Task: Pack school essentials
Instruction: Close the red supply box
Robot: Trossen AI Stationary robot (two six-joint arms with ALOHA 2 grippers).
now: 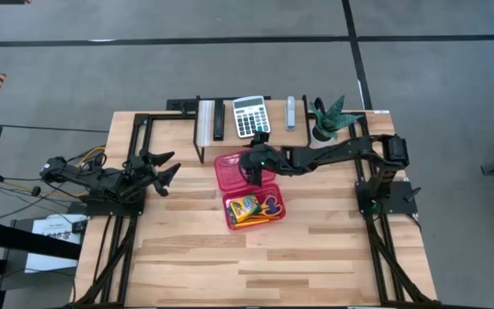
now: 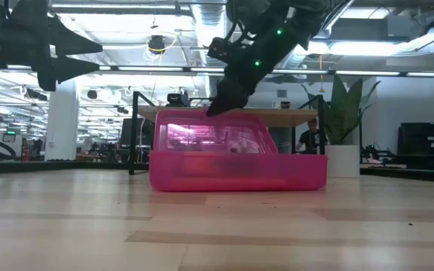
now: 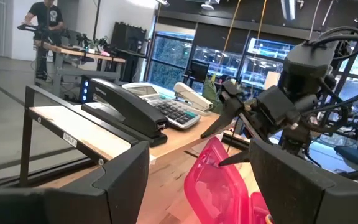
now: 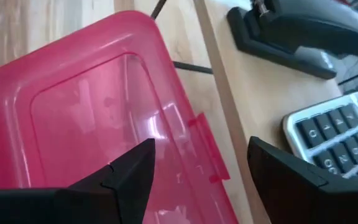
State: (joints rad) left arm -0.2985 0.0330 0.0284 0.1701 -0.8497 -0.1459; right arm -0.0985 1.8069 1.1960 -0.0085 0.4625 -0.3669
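Where the wooden counter meets its raised back shelf, a red translucent case lies open, its lid tilted up toward the shelf and its tray nearer the front. Inside the tray sit a yellow-green crayon box, yellow-handled scissors and thin orange and yellow pencils, packed side by side. Reaching in from the right side, the right tool hangs over the lid's far edge, its two dark fingers spread apart with nothing between them; the lid's small latch tab shows in the gap. Back on the shelf rest a grey calculator and a black stapler, with a potted plant on the counter beside it. At the counter's left edge, the left tool waits well away from the case, fingers spread wide and empty.
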